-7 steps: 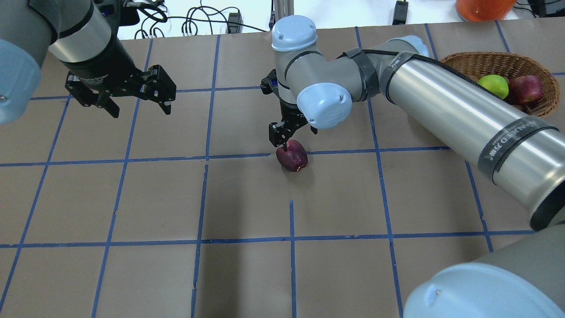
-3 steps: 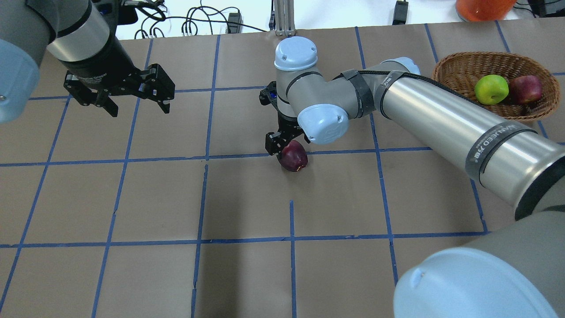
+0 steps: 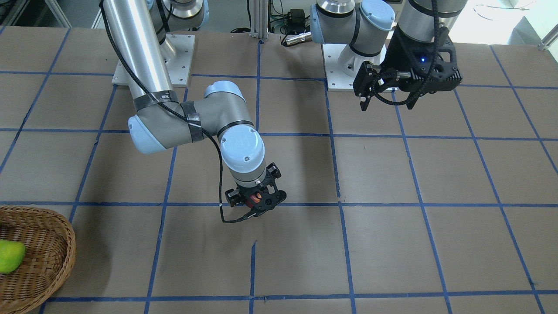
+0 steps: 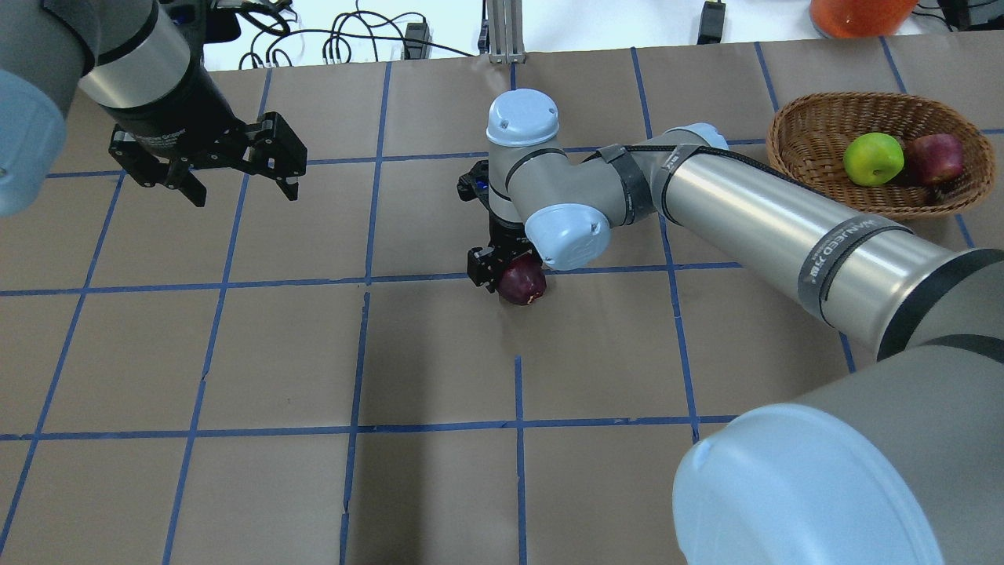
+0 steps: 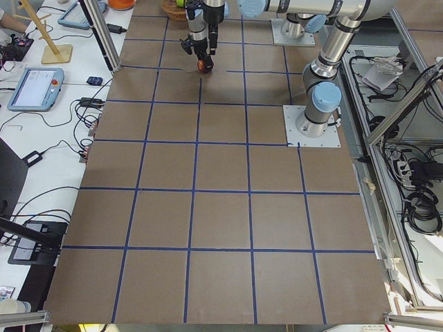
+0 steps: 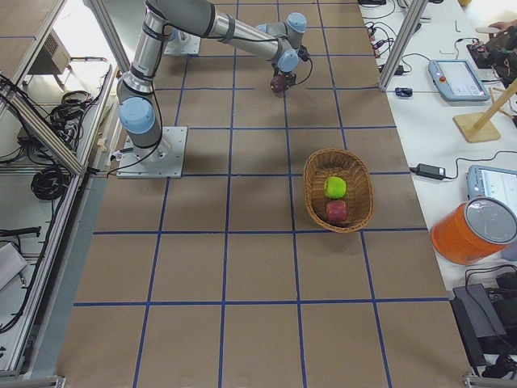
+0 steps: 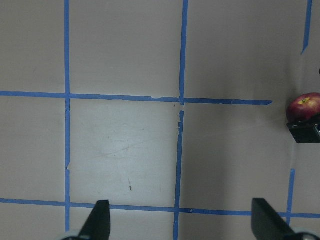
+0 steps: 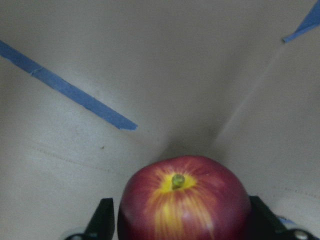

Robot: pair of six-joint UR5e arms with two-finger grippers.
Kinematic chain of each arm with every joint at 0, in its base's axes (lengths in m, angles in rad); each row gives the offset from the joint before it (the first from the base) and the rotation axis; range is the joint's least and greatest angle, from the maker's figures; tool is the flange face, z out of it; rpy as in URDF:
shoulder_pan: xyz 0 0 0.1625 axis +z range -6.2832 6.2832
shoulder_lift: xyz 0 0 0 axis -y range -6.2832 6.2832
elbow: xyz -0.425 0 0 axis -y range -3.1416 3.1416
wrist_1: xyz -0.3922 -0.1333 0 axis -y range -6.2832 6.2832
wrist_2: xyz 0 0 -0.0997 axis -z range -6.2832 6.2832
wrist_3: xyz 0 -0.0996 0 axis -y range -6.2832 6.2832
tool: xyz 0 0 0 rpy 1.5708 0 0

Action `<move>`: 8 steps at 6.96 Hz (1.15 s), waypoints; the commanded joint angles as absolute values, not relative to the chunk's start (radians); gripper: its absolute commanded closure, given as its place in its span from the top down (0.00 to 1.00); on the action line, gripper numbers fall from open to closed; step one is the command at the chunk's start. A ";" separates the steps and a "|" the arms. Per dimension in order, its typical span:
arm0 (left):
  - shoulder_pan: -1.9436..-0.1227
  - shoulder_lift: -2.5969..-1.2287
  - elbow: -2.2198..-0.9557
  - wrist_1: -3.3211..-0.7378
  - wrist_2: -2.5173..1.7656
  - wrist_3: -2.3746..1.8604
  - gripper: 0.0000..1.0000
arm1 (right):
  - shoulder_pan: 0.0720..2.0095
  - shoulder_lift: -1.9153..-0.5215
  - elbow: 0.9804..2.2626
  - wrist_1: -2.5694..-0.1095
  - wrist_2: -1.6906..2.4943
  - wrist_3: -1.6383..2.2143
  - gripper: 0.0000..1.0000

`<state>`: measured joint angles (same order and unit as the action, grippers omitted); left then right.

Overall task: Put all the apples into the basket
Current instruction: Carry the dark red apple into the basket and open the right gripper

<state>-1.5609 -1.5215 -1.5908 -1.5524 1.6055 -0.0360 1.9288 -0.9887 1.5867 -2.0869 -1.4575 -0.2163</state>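
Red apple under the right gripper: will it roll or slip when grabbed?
Probably rolls if nudged: the red apple is round, stem-up on the flat table. Smooth skin may slip unless the right gripper, straddling it, closes centred. It looks firm, unlikely to squash.

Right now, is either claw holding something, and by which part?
Nothing held: the right gripper, open, straddles the red apple at its sides on the table; the left gripper hangs empty.

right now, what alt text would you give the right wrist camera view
A round red apple with a yellow patch around its stem fills the lower centre, seen from above, sitting between the two black fingers of the open right tool. Behind it lies the brown paper-covered table, crossed by strips of blue tape.
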 commanded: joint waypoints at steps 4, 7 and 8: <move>-1.560 -1.520 -1.591 -1.552 1.606 -0.034 1.00 | 1.852 -1.055 1.546 -2.091 -1.480 -0.250 0.00; -1.559 -1.522 -1.589 -1.552 1.605 -0.034 1.00 | 1.501 -1.103 1.400 -1.933 -1.476 -0.265 0.00; -1.559 -1.522 -1.589 -1.552 1.605 -0.034 1.00 | 1.432 -1.098 1.344 -1.916 -1.488 -0.267 0.00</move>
